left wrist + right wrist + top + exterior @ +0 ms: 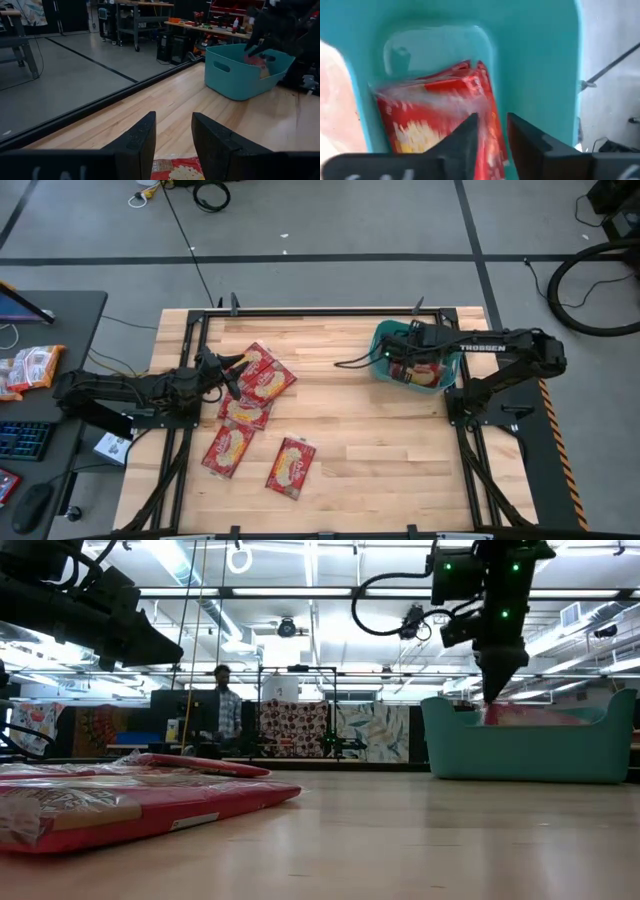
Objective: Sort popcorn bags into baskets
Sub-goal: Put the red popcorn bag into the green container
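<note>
Your right gripper (490, 137) sits inside the basket (385, 340), fingers slightly apart, probably just touching a popcorn bag (435, 115). Other bags (262, 375) lie well left of the basket, under the spread left gripper (172, 145). Bags are light, crinkly, slippery; pinch an edge, w/ care.

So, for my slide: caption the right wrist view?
Right claw over a red popcorn bag inside the teal basket.

Both arms are matte black; the right arm (500, 350) carries white "TROSSEN" lettering, green indicator lights and a looping black cable (355, 363).
</note>
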You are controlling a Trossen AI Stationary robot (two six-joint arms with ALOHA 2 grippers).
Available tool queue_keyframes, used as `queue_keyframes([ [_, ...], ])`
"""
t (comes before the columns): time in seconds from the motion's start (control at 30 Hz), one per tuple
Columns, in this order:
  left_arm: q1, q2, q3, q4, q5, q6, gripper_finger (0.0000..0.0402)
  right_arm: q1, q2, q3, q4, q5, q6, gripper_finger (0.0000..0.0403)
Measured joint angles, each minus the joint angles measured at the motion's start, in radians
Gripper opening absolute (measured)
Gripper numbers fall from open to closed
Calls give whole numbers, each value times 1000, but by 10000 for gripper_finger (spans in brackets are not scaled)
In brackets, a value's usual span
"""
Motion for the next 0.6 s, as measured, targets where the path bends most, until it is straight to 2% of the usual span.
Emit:
queue_keyframes([
  [0.13,0,0,0,0,0,0,130,-7,0,94,-47,26,29,150],
  [0.27,0,0,0,0,0,0,130,14,0,185,-31,35,35,166],
  [0.47,0,0,0,5,0,-3,130,100,56,244,113,77,-17,166],
  [0.6,0,0,0,5,0,-3,130,134,163,279,242,42,-71,165],
])
